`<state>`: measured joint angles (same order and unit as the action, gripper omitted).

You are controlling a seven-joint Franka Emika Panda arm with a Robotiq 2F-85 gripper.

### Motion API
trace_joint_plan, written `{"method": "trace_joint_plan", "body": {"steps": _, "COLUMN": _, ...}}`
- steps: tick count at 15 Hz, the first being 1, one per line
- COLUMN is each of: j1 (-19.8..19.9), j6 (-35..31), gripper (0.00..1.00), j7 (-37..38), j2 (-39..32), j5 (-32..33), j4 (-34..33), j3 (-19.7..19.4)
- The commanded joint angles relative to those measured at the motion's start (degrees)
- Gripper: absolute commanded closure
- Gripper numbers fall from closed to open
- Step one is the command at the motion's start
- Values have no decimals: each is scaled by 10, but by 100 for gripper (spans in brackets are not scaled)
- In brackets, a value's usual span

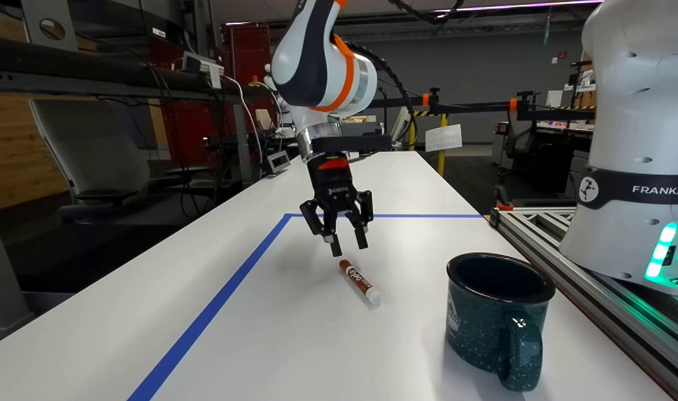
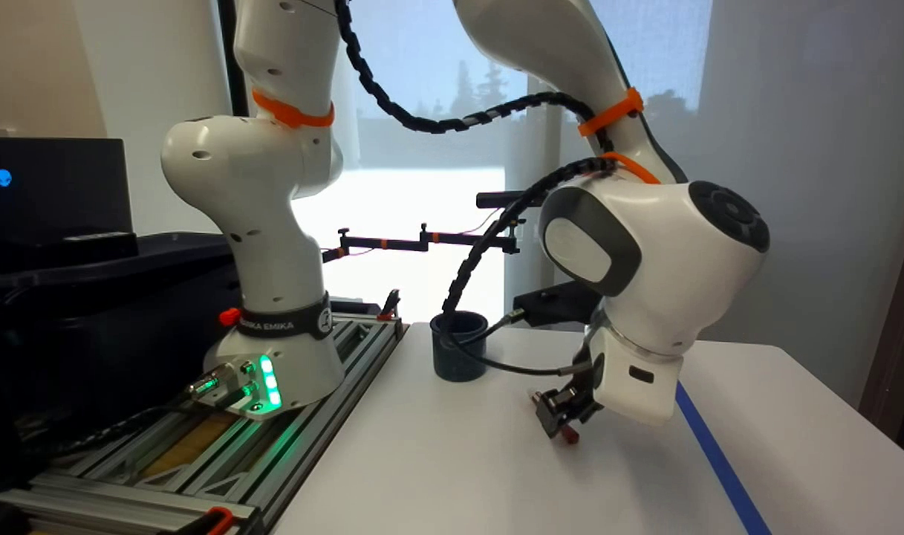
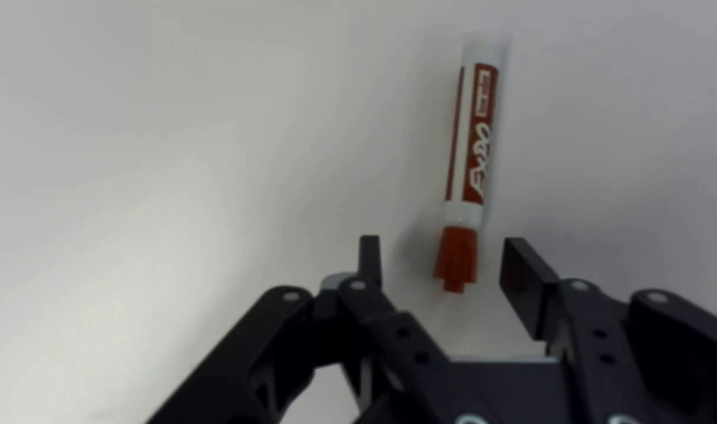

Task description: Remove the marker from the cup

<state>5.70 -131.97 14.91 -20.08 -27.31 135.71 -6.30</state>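
White table under EXPO marker

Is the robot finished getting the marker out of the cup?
Looks done: the marker lies on the table, apart from the cup. Nothing is in the open hand, poised near the marker's cap. Perhaps only moving the hand away is left.

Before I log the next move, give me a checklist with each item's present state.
1. Marker out of the cup: ok, it lies on the table.
2. Gripper open, holding nothing: ok.
3. Fingers apart from the marker's red cap: ok, gaps show on both sides in the wrist view.
4. Cup upright: ok in both exterior views.
5. Cup empty: cannot tell, its bottom is hidden.
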Motion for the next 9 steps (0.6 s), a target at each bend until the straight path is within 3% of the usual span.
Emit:
{"method": "trace_joint_plan", "body": {"steps": 1, "j1": -9, "j6": -40, "gripper": 12, "j7": -30, "j2": 93, "j5": 55, "j4": 82, "j3": -3}}
{"method": "trace_joint_plan", "body": {"steps": 3, "j1": -9, "j6": -51, "gripper": 0, "j7": -54, "j2": 131, "j5": 96, "j4": 113, "j3": -3}}
{"method": "trace_joint_plan", "body": {"steps": 9, "j1": 3, "j6": -79, "gripper": 0, "j7": -174, "j2": 252, "j5": 155, "j4": 205, "j3": -1}}
